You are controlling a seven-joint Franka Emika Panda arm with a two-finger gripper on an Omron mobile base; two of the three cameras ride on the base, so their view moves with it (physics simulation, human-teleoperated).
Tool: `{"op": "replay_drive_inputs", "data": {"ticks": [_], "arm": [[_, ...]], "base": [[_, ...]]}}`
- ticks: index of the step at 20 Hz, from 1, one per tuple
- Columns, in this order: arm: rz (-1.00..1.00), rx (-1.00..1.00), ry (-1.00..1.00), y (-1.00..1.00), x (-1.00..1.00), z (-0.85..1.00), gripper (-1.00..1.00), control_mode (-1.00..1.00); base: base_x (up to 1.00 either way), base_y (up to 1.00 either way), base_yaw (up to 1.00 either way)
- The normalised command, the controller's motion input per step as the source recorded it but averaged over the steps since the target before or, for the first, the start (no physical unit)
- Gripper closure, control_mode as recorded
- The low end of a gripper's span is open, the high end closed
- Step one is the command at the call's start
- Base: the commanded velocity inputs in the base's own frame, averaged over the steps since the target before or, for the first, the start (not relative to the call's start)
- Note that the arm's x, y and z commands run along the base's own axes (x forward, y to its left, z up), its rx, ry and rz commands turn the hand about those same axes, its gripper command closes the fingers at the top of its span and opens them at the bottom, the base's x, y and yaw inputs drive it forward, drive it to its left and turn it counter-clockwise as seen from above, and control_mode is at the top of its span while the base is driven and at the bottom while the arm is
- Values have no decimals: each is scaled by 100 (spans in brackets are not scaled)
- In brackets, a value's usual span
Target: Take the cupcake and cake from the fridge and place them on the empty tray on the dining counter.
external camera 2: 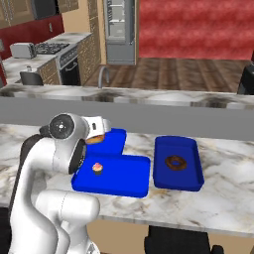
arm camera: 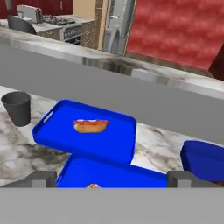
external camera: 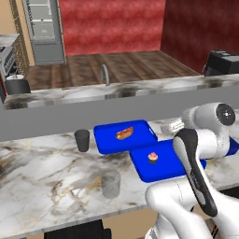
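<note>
A marble bench (external camera: 42, 163) carries three blue trays. The nearest tray (external camera 2: 124, 181) sits close to the bench's front edge, its far rim touching the hot-dog tray (external camera: 105, 140); bare marble lies between it and the doughnut tray (external camera 2: 191, 171). The cupcake (external camera 2: 97, 168) stands upright on the nearest tray (towards its end by the dark cup (external camera: 82, 140)). The gripper (arm camera: 112, 179) hangs open above that tray, cupcake well below its fingers. The fridge (external camera 2: 120, 32) stands far behind.

Pink-frosted cupcake (external camera: 152, 158) stands upright on blue tray (external camera: 161, 172), dining counter (external camera: 42, 177).
</note>
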Motion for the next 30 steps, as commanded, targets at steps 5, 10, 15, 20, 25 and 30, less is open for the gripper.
{"op": "replay_drive_inputs", "data": {"ticks": [5,10,15,20,25,30], "arm": [[44,0,-5,15,-98,91,-100,-100],[23,0,-20,33,-99,79,-100,-100],[3,-1,-10,44,-99,25,-100,-100],[0,0,-1,12,-54,0,-100,-100],[0,0,-2,0,-13,0,-100,-100],[0,0,0,0,0,0,-100,100]], "base": [[0,0,0],[0,0,0],[0,0,0],[0,0,0],[0,0,0],[-5,0,0]]}}
